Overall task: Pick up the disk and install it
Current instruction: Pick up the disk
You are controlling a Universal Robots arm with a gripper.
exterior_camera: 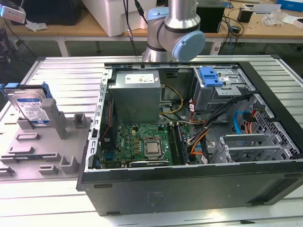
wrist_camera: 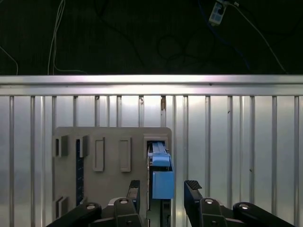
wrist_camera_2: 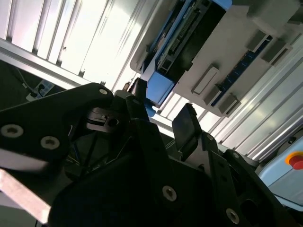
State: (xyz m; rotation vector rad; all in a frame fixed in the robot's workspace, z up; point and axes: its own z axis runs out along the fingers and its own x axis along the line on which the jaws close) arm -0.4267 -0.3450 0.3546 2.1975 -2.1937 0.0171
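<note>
- gripper (wrist_camera: 163, 188): fingers spread, nothing grasped, poised over the disk (wrist_camera: 160, 165).
- disk (exterior_camera: 31, 106): upright on edge in grey holder (exterior_camera: 52, 142), exterior view's left.
- grey holder: flat on slatted metal table (exterior_camera: 66, 71).
- open computer case (exterior_camera: 189, 189): just beside grey holder, exterior view's right; drive cage (exterior_camera: 213, 90) with blue latch at its far side.

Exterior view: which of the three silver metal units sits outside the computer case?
The disk, standing on edge in the grey holder at the exterior view's left; the power supply and drive cage are inside the case.
</note>
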